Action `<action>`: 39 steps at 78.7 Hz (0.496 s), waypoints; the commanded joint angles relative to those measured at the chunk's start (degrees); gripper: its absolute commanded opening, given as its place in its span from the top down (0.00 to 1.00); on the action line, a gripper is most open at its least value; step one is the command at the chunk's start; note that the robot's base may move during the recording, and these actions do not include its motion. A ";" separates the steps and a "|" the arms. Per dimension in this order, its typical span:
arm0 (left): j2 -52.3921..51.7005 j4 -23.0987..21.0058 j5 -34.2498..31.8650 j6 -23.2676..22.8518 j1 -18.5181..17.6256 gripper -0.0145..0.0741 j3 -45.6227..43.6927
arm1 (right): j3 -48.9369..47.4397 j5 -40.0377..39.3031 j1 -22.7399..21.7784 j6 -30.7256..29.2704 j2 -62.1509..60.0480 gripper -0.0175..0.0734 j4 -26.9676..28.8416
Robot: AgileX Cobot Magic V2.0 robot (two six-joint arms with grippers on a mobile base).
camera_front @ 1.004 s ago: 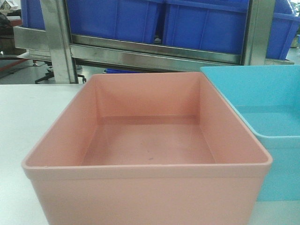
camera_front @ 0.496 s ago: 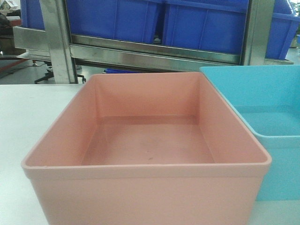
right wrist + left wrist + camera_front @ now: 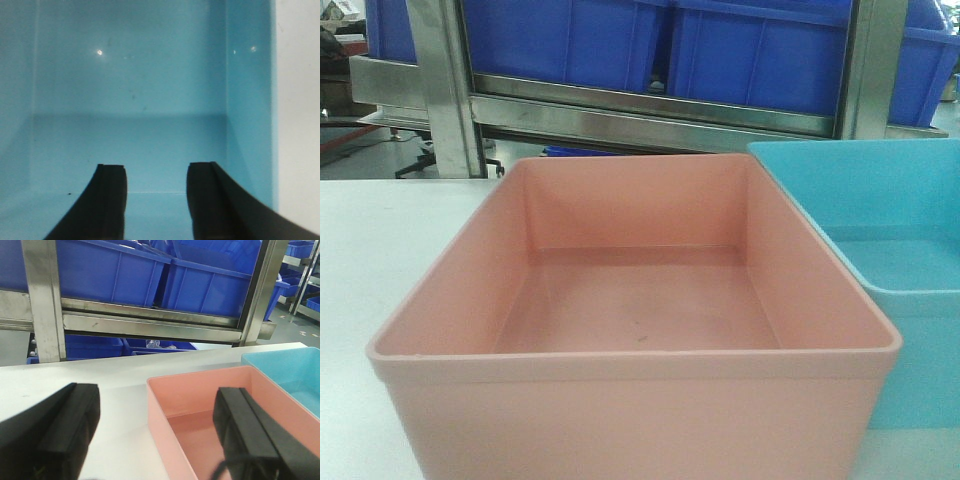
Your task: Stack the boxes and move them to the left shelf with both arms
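Two empty boxes sat side by side on a white table, an open gripper at each.

Nearest, the right gripper hung inside the blue box, its jaws moderately apart and holding nothing. The left gripper was spread wide, one finger over the table and the other over the inside of the pink box, with that box's side wall between them. The blue box stood just beside the pink one, on its right. Behind the table rose a steel rack loaded with dark blue bins.
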 commanded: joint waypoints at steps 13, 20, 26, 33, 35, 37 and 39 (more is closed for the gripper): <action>0.09 -0.51 -4.06 0.13 0.13 0.40 -1.58 | -17.27 1.01 -5.61 -5.78 14.26 0.33 0.05; 0.09 -0.51 -4.06 0.13 0.13 0.40 -1.58 | -21.73 2.33 -7.09 -7.10 19.49 0.33 0.05; 0.09 -0.51 -4.06 0.13 0.13 0.40 -1.58 | -25.19 3.96 -8.13 -7.71 23.04 0.33 0.05; 0.09 -0.51 -4.06 0.13 0.13 0.40 -1.58 | -27.64 4.11 -8.84 -8.38 26.81 0.33 0.01; 0.09 -0.51 -4.06 0.13 0.13 0.40 -1.58 | -28.21 4.11 -8.85 -8.54 27.77 0.33 0.01; 0.09 -0.51 -4.06 0.13 0.13 0.40 -1.58 | -28.53 4.11 -8.85 -8.74 28.66 0.33 -0.15; 0.09 -0.51 -4.06 0.13 0.13 0.40 -1.58 | -28.78 4.02 -8.85 -9.12 29.29 0.33 -0.20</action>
